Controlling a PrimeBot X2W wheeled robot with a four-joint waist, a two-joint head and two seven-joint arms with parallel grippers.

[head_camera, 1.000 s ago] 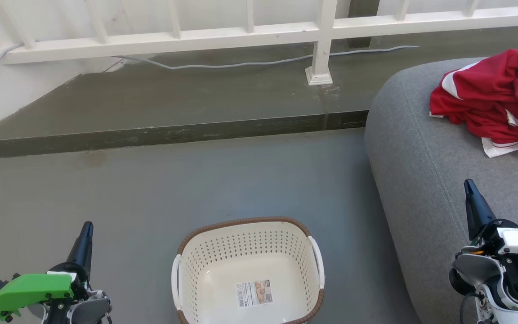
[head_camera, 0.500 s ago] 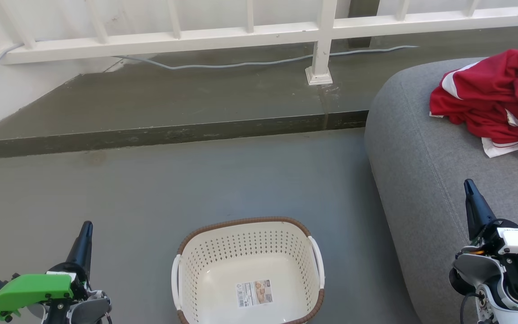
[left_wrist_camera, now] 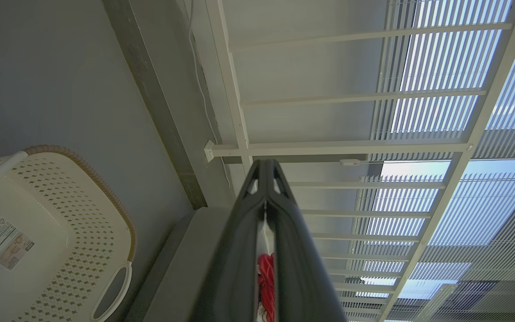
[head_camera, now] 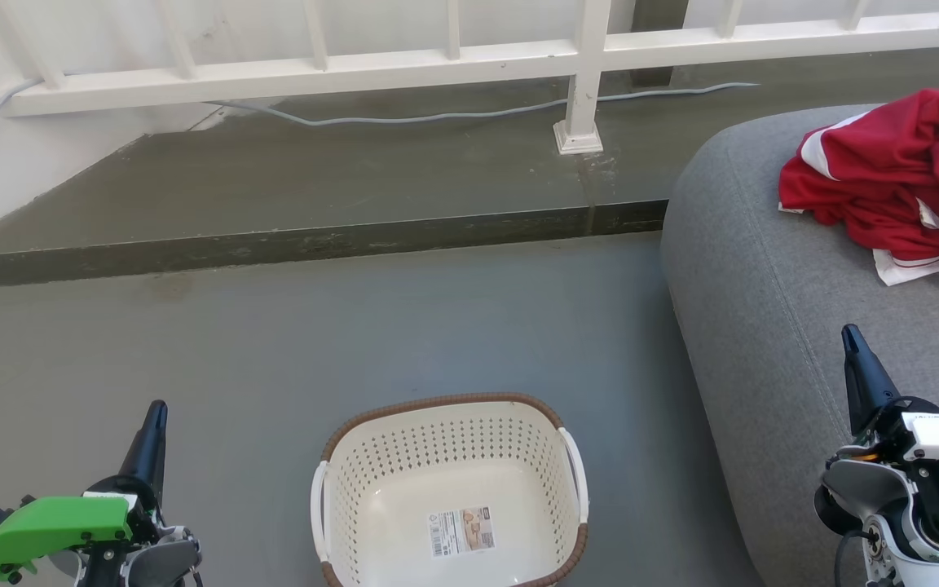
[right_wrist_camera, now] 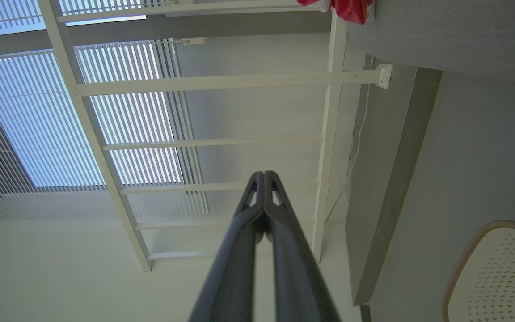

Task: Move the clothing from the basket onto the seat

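Observation:
The red clothing (head_camera: 897,175) with white stripes lies bunched on the grey seat (head_camera: 771,277) at the right; a strip of it (left_wrist_camera: 266,279) shows in the left wrist view and a corner (right_wrist_camera: 349,6) in the right wrist view. The cream basket (head_camera: 449,493) stands on the floor at the bottom centre, with just a sticker (head_camera: 461,531) on its base. My left gripper (head_camera: 157,408) is shut, left of the basket, holding nothing. My right gripper (head_camera: 848,334) is shut over the seat's front part, below the clothing and apart from it.
A raised concrete step (head_camera: 306,240) crosses the floor behind the basket. A white railing (head_camera: 437,65) with a post (head_camera: 579,122) stands on it, and a grey cable (head_camera: 437,116) runs along its foot. Bare grey floor (head_camera: 355,334) lies between step and basket.

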